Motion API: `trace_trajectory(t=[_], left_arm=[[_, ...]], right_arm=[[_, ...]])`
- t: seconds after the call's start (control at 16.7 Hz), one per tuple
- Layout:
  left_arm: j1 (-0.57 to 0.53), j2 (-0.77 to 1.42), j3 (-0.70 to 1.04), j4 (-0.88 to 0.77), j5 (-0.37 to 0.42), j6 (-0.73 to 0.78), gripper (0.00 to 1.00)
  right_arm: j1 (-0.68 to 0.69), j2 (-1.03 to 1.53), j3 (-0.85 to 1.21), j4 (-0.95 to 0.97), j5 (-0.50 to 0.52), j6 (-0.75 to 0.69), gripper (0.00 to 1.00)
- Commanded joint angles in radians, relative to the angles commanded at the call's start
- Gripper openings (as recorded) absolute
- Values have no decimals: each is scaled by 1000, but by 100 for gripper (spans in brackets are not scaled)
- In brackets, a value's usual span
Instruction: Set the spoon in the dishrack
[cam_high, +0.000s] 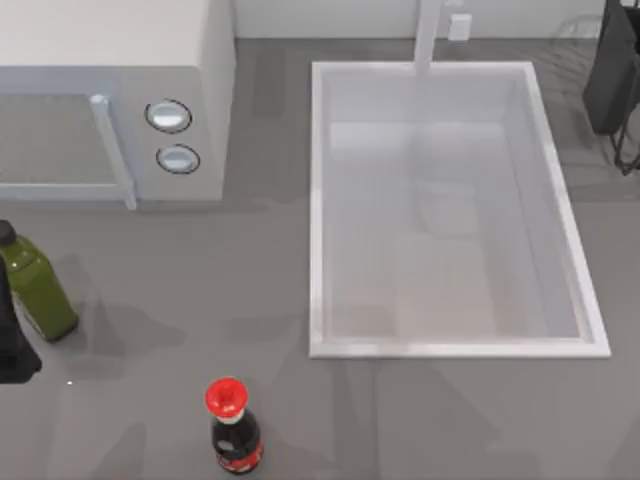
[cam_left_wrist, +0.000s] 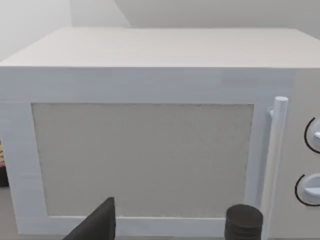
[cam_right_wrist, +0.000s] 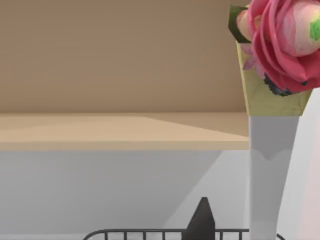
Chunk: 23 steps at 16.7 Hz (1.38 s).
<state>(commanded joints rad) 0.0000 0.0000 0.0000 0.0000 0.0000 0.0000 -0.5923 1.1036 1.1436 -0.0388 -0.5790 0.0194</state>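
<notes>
Red and ruffled with petals, the single flower's (cam_right_wrist: 280, 35) head sits on a yellowish neck above a smooth, thin white post. Its long axis stands upright, head up and post down, close in front of the right wrist camera. It rises just over the one dishrack (cam_right_wrist: 150, 233), a thin black wire rim with short bars. Beside the post is a dark wedge of the right gripper (cam_right_wrist: 202, 224); I cannot tell whether it grips the spoon.

At the table's left edge, the left gripper (cam_left_wrist: 170, 226) faces the one boxy white microwave (cam_high: 120, 60). Its jaws are spread wide with nothing between them. The microwave has two round knobs (cam_high: 168, 115) and a rod handle.

Two bottles stand upright on the grey table (cam_high: 150, 330): one green bottle (cam_high: 38, 290) and one dark, red-capped bottle (cam_high: 235, 430). One white rectangular sink (cam_high: 318, 200) lies right of centre.
</notes>
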Motion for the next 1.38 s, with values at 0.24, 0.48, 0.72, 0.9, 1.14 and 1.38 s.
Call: trace_trajectory(t=[0.24,0.48,0.72,0.9,1.14,1.38], left_arm=[[0,0,0,0,0,0,100],[0,0,0,0,0,0,100],[0,0,0,0,0,0,100],[0,0,0,0,0,0,100],[0,0,0,0,0,0,100],[0,0,0,0,0,0,100]], right_arm=[[77,229,-34,264,83,-1,0],[175,478,-92,592,187,-4,0],[259,648,-147,810,275,-4,0],[286,693,-165,862,302,-3,0],[286,693,-165,862,302,-3,0],[286,693,-165,862,302,-3,30]])
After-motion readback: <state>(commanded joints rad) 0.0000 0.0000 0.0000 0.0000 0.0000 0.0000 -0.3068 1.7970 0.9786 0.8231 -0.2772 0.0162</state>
